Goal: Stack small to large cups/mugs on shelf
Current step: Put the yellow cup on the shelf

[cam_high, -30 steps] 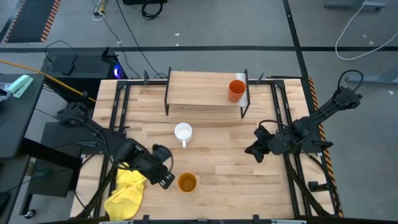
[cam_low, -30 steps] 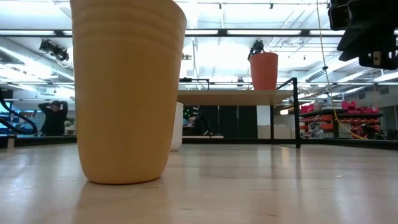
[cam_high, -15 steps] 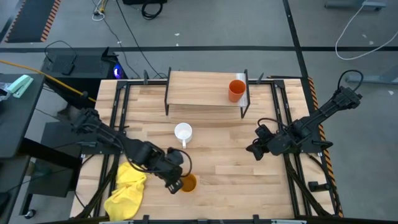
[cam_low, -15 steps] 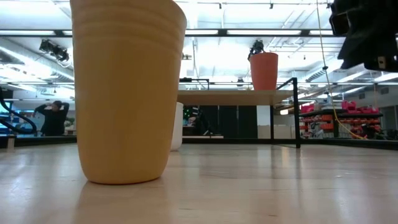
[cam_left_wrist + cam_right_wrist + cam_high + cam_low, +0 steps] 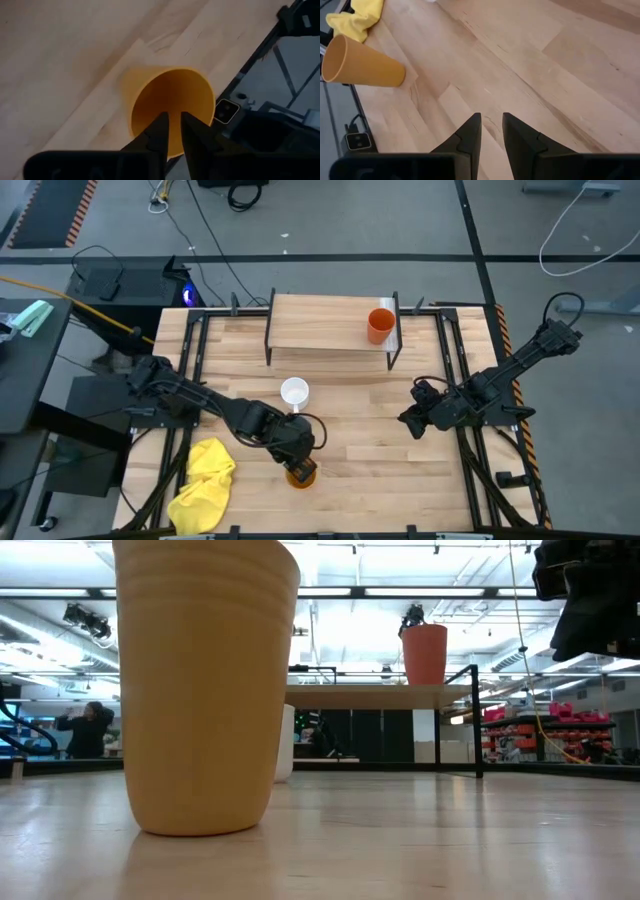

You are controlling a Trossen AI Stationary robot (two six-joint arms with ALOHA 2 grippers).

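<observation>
Left claw (image 5: 298, 463) is right over the yellow-orange cup (image 5: 301, 474), and from its wrist camera I'm looking straight down into that cup's (image 5: 170, 107) mouth with the two fingers nearly together, just a thin slit between them, gripping nothing. That cup stands upright on the surface, well out in front of the shelf (image 5: 320, 323), with the white mug (image 5: 294, 392) between it and the shelf. On the shelf, the red-orange cup (image 5: 380, 326) already stands near the end with the pale strip. So I judge we're at the pickup of the second vessel. For the next move I'd want those fingers spread first, then lowered so that one goes inside the rim and one outside, and only then a pinch on the wall. Right claw (image 5: 411, 420) waits off to the side of the mug, away from the cloth (image 5: 204, 487), fingers (image 5: 470, 135) a narrow gap apart and holding nothing.
</observation>
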